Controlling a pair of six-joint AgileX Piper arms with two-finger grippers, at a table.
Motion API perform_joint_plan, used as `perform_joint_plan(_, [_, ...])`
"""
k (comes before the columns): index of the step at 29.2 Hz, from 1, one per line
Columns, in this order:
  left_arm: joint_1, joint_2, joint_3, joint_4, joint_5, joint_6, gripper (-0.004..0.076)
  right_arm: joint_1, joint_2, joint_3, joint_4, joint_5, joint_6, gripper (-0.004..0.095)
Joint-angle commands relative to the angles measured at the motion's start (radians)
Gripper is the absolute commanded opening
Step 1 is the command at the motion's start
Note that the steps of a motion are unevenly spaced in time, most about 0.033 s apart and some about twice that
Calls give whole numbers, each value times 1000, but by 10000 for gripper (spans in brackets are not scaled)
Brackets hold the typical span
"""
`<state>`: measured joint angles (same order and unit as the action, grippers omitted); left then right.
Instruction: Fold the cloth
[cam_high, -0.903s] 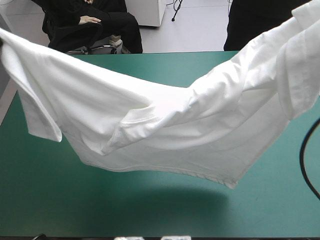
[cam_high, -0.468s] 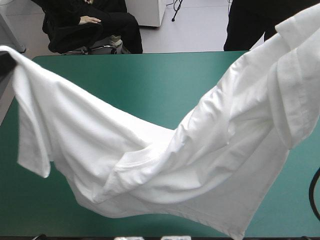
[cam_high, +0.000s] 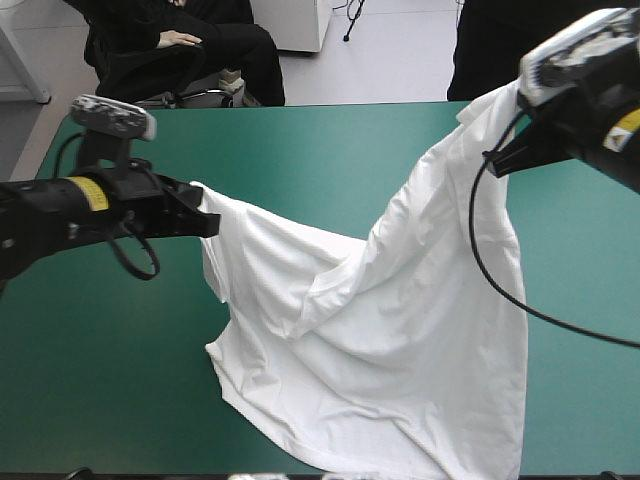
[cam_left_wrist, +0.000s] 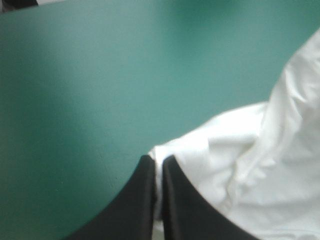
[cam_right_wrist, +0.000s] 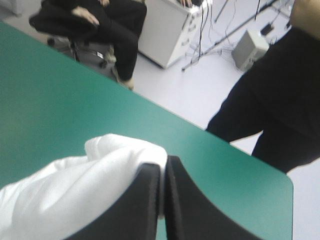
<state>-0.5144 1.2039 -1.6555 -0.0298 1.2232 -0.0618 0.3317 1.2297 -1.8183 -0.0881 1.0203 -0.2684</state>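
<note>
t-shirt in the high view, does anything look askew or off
The T-shirt hangs lopsided: the right gripper holds one end high over the far right, the left gripper pinches the other end lower, and the rest drapes crumpled on the table toward its near edge. No damage shows.

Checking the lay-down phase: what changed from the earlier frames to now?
Both arms came down and forward; the T-shirt, earlier hanging clear, now drapes its lower part onto the table. Unchanged: left tool and right tool stay shut on it.
</note>
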Motion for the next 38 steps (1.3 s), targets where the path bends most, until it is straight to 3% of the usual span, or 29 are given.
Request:
perform_joint_plan(1, [-5,65,23,18,-137,-14,-17,-1,80,18,-83,-131,25,-17])
perform_joint_plan(8, [-3,252,23,135,-346,-16,-17,-48,260,3,-154,-255,74,-18])
perform_joint_plan(13, [12,352,23,197,-515,-19,-17,-112,356,-51,-96,-276,74,-18])
perform_joint_plan(21, [126,459,15,94,-764,-13,-17,-180,467,-122,43,-352,16,-18])
perform_joint_plan(27, [165,525,-69,92,-771,40,-17,-202,545,-174,131,-386,-29,-17])
perform_joint_plan(34, [174,595,-151,93,-782,62,-17,-202,628,-190,156,-387,-35,-17])
perform_joint_plan(38, [174,630,-166,81,-705,79,-16,-202,656,-188,174,-360,-33,-5])
